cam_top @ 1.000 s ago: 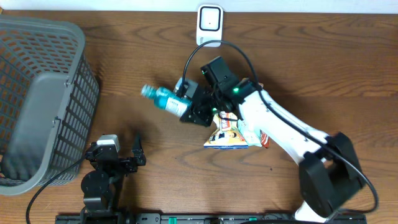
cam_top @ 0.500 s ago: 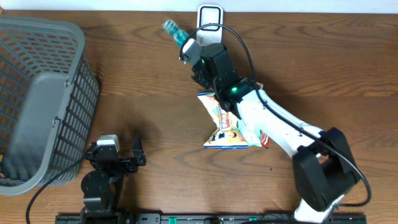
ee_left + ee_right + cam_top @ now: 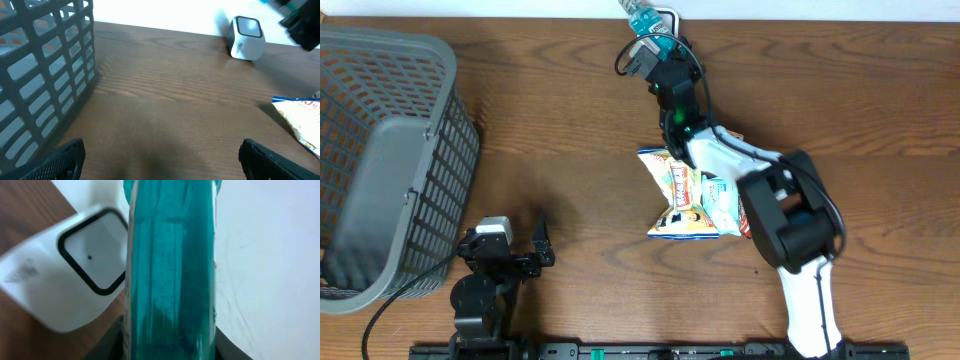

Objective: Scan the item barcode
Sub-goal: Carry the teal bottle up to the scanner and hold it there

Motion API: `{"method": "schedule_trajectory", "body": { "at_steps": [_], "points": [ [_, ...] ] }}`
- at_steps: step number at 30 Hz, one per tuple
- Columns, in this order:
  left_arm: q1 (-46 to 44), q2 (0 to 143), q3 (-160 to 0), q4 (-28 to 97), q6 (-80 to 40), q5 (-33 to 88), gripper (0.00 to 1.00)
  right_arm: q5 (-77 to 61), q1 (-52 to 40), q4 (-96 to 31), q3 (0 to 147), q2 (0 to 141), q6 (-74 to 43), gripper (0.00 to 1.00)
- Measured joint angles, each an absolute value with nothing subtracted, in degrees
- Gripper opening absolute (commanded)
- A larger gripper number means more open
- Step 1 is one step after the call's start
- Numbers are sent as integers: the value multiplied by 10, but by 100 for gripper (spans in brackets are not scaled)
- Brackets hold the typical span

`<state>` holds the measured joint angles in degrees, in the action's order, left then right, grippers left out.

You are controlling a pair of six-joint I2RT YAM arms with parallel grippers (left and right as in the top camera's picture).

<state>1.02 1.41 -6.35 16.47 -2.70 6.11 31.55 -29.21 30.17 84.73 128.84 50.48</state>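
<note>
So the right gripper (image 3: 650, 40) is reached all the way out to the far edge of the table (image 3: 550, 120), clamped on a teal bottle (image 3: 642, 15) with the jaws narrowed around its body. The bottle hangs right over the little white scanner (image 3: 246, 37) parked at the back edge. From the right wrist view it fills the middle of the shot and the scanner's dark-framed window sits just beside and behind it. That looks like the whole point of the pose: get the side of the bottle in front of that window so the code can be read. No barcode is actually visible from here, so it's hard to say whether the right face is turned toward the window. It might need a bit of a twist.

The left gripper (image 3: 167, 167) is spread wide with nothing in it, held up in the air near the front of the table. It looks parked out of the way while the other arm does the work.

A snack bag (image 3: 685, 195) lies flat mid-table under the right arm, probably waiting its turn. The grey basket (image 3: 420, 200) on the left is likely where scanned stuff ends up, though that's a guess.
</note>
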Motion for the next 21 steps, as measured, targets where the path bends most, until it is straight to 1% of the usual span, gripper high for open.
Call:
{"method": "schedule_trajectory", "body": {
  "at_steps": [6,10,16,21],
  "points": [
    [10,14,-63,165,-27,61,98,348,-279,298,976,1394,590,1],
    [10,14,-63,165,-27,61,98,369,-275,296,1041,1439,661,1],
    [10,14,-63,165,-27,61,98,392,-275,280,1049,1449,720,1],
    [10,14,-63,165,-27,61,98,405,-275,281,1049,1449,741,1]
  ]
}}
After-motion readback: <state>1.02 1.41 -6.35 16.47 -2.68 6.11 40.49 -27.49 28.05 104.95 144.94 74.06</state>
